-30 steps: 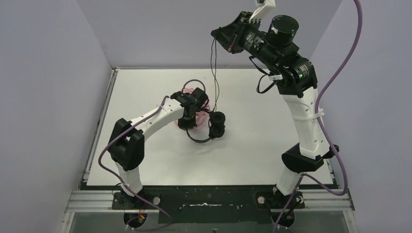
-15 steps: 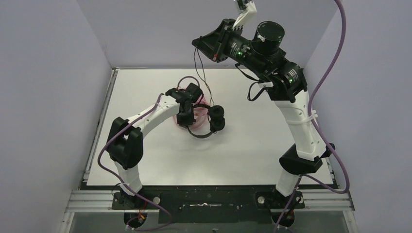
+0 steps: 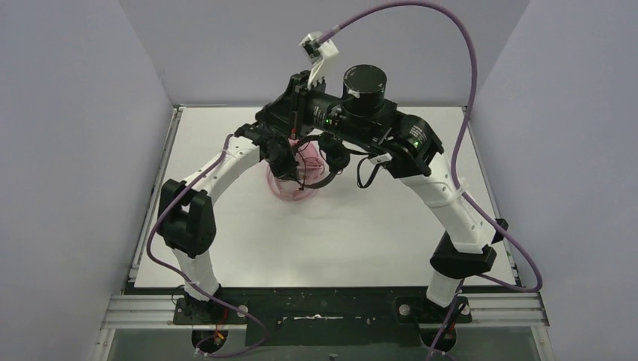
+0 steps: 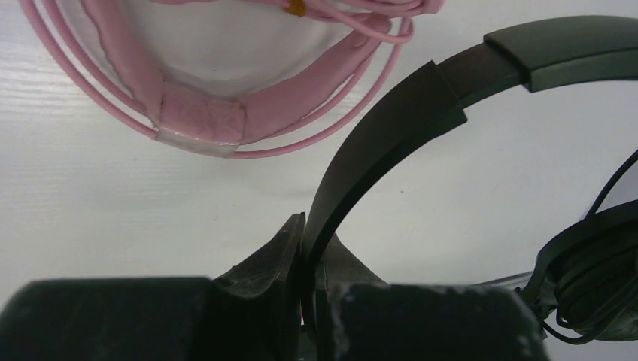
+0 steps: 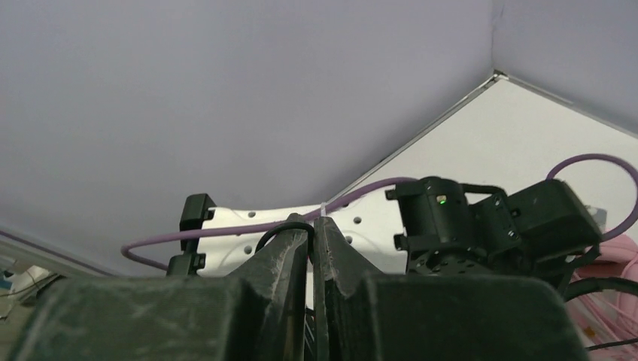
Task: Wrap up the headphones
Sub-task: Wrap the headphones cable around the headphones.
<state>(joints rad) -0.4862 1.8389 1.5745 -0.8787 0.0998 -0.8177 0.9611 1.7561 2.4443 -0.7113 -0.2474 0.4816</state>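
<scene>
The left pincer (image 4: 308, 252) is squeezed shut on the flat band of the small black headphones (image 4: 406, 113). The band arches up and to the right from it toward an ear cup (image 4: 594, 278) with cord bunched on it. The padded pink headphones (image 4: 199, 120) lie just beside on the white tabletop (image 3: 376, 233). The right pincer (image 5: 312, 241), all but closed, pinches the thin black cable (image 5: 282, 224) and hangs high above the left one. I'd judge the next turn hinges on that: the cord drops from the right pincer to the headset held below.
</scene>
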